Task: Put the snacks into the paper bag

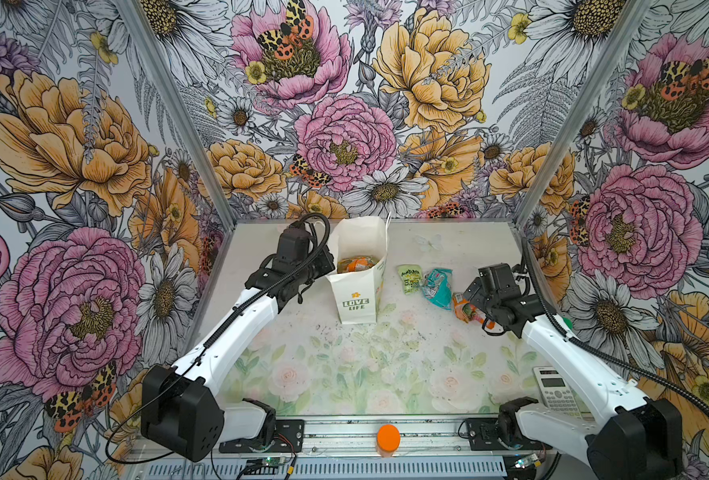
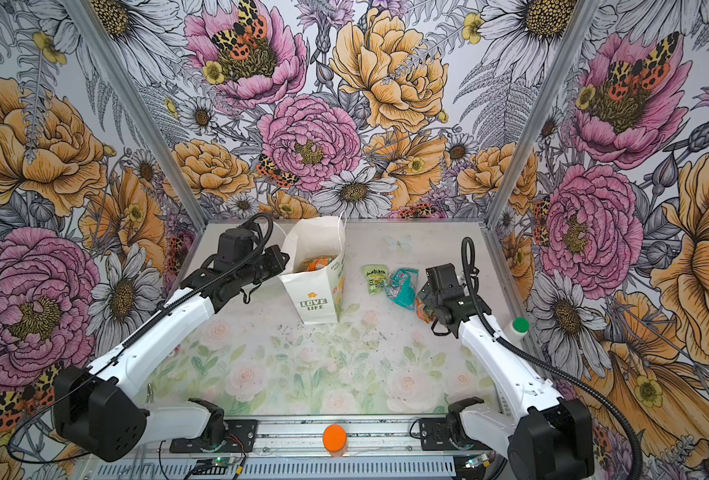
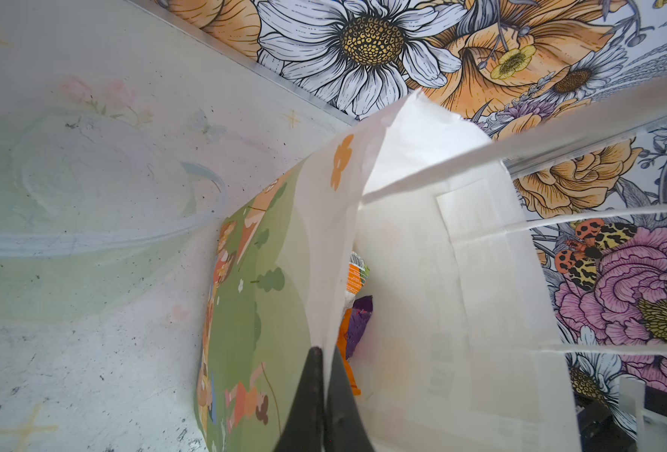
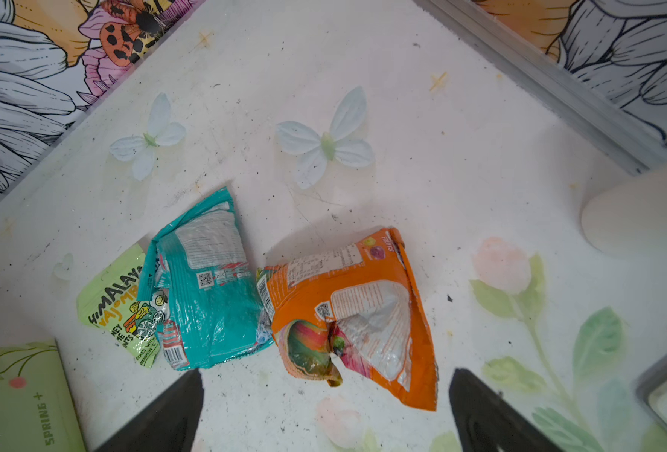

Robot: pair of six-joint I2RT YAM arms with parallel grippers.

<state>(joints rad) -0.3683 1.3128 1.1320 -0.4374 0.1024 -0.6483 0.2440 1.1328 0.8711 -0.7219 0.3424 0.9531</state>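
A robotics lab test cell: two white arms [image 1: 236, 332] bolted to a metal rail [image 1: 336, 436], bare circuit boards [image 1: 267, 460], flower-printed panels [image 1: 344, 104] in aluminium framing [image 1: 176, 108] boxing the bench [image 1: 344, 365].

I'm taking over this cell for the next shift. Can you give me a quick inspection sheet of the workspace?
Surface: flowered table mat, speckled with dark dirt.
Job's things: paper bag upright, snacks inside; pale green packet, teal packet and orange packet lie outside, to its right.
Clutter: calculator and green-capped bottle at the right edge; orange cap on the front rail.
Grippers: left gripper shut on the bag's rim; right gripper open over the orange packet.
Cables: black hoses along both arms; thin cable loops off the left base.
Surroundings: flower-printed walls, metal frame posts.
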